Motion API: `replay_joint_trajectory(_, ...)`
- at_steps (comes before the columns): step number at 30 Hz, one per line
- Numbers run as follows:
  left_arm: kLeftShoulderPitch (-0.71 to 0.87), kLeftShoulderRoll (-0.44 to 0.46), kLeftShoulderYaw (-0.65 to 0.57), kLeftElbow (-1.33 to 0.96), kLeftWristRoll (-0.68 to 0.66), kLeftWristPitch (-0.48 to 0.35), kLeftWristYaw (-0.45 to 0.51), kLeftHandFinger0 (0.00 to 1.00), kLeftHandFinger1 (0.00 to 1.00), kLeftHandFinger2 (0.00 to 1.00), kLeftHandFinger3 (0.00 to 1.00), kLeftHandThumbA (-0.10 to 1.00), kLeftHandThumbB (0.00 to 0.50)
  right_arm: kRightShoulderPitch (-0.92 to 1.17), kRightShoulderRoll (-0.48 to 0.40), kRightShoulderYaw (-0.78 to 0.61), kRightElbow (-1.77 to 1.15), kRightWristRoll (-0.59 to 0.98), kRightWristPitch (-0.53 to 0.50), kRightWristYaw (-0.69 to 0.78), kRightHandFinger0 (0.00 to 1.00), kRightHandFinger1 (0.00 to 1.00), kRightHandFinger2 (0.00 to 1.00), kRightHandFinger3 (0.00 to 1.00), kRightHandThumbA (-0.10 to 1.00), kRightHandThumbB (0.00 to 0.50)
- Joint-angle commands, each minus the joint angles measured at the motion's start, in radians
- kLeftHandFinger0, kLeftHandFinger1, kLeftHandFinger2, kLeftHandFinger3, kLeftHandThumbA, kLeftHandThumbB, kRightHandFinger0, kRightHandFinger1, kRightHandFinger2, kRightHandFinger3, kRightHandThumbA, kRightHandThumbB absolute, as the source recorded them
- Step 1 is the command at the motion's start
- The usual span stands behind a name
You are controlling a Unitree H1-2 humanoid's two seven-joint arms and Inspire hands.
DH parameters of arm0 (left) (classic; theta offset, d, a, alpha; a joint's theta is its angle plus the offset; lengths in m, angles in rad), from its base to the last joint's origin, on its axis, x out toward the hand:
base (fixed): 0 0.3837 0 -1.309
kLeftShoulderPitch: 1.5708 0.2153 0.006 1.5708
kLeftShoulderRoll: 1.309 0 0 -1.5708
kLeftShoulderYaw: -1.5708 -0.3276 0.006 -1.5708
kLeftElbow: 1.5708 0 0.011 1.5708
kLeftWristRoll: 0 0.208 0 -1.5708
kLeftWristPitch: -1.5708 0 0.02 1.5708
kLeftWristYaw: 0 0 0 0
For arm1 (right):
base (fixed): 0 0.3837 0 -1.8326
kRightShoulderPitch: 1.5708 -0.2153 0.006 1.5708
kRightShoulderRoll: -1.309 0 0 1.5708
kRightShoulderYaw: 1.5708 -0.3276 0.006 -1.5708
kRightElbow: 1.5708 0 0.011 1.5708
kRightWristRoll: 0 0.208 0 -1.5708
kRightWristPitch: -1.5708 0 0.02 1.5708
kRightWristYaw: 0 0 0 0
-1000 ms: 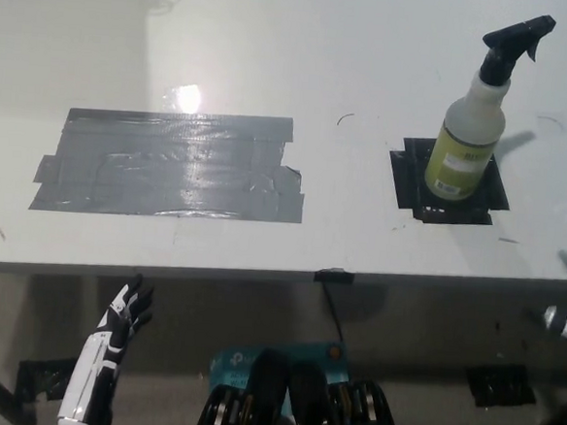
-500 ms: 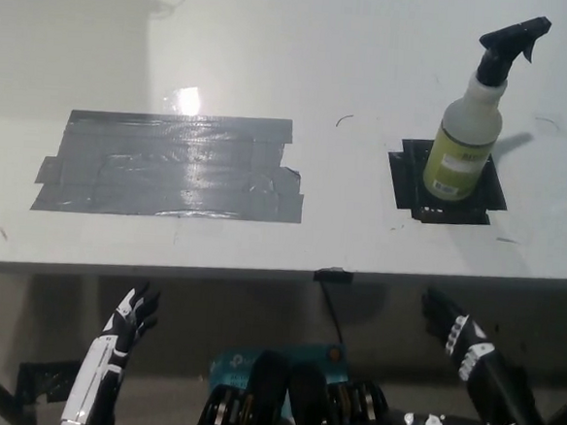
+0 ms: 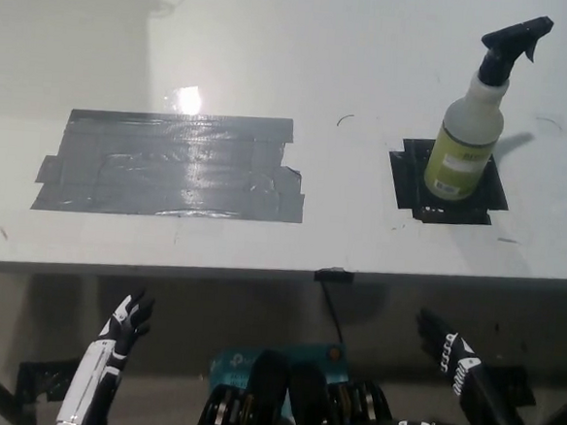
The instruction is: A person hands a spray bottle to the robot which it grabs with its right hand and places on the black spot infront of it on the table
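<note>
Standing upright on the square patch of black tape [image 3: 419,183] at the right side of the white table [image 3: 275,56] is the translucent spray bottle [image 3: 467,136], with its yellow-green label and black trigger head pointing right. Nothing touches it. The black right hand [image 3: 446,346] hangs below the table's front edge at the lower right, fingers spread and holding nothing. The white left hand [image 3: 125,320] rests low at the lower left, fingers likewise released. A broad patch of grey duct tape [image 3: 170,164] covers the table's left half.

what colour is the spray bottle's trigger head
Black, above a yellow-green spray bottle body; clearest in the head view.
</note>
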Motion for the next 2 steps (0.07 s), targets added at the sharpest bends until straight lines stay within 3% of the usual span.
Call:
replay_joint_trajectory(1, -0.019, 0.019, 0.01, 0.003, -0.015, -0.023, -0.013, 1.0, 1.0, 1.0, 1.0, 1.0, 0.082, -0.013, -0.005, -0.005, -0.006, -0.005, -0.064, -0.021, 1.0, 1.0, 1.0, 1.0, 1.0, 0.29)
replay_joint_trajectory(2, -0.019, 0.019, 0.01, 0.003, -0.015, -0.023, -0.013, 1.0, 1.0, 1.0, 1.0, 1.0, 0.082, -0.013, -0.005, -0.005, -0.006, -0.005, -0.064, -0.021, 1.0, 1.0, 1.0, 1.0, 1.0, 0.29)
